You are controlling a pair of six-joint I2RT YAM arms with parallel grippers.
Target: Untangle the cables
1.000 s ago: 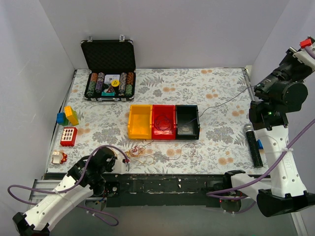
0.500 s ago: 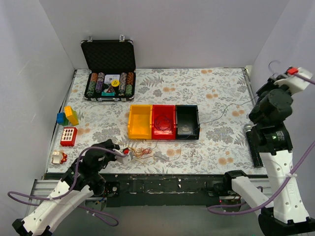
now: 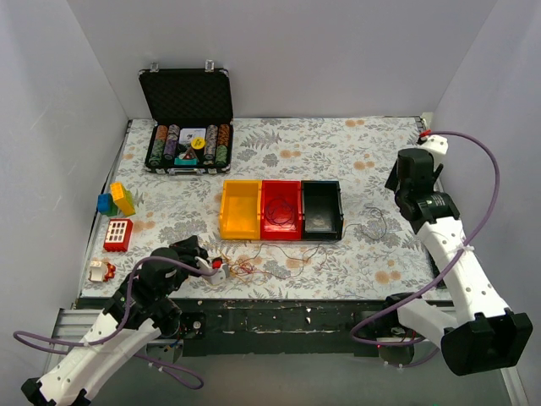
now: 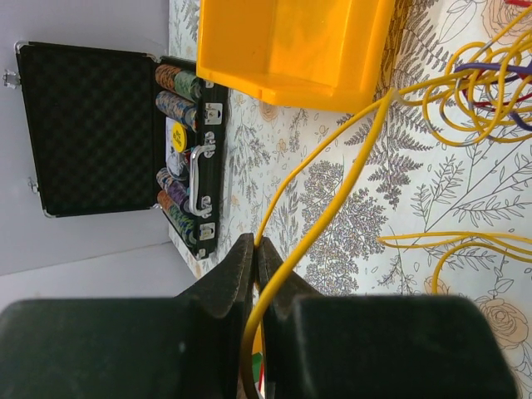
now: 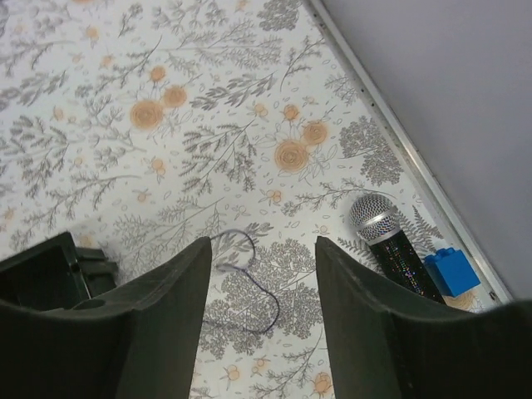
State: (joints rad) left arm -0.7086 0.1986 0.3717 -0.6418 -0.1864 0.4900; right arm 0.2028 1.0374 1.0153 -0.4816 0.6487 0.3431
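Note:
The cables form a small knot of yellow and dark red wires (image 3: 247, 266) near the table's front edge, below the bins. My left gripper (image 3: 218, 270) sits at the knot's left. In the left wrist view it (image 4: 256, 246) is shut on a yellow cable (image 4: 332, 187) that runs up to yellow and purple loops (image 4: 478, 91). My right gripper (image 5: 262, 249) hangs open above the table. Below it a single thin purple cable (image 5: 270, 303) lies slack, not held. That loose cable (image 3: 376, 222) curls to the right of the black bin.
Yellow (image 3: 240, 209), red (image 3: 281, 209) and black (image 3: 321, 207) bins stand mid-table. An open case of poker chips (image 3: 188, 118) is at the back left, toy bricks (image 3: 116, 200) along the left edge. A microphone (image 5: 391, 241) and a blue brick (image 5: 453, 273) lie by the right edge.
My right arm has swung down from high on the right and its jaws have opened. The thin cable it held taut now lies slack. The left gripper shifted slightly, still gripping the yellow cable.

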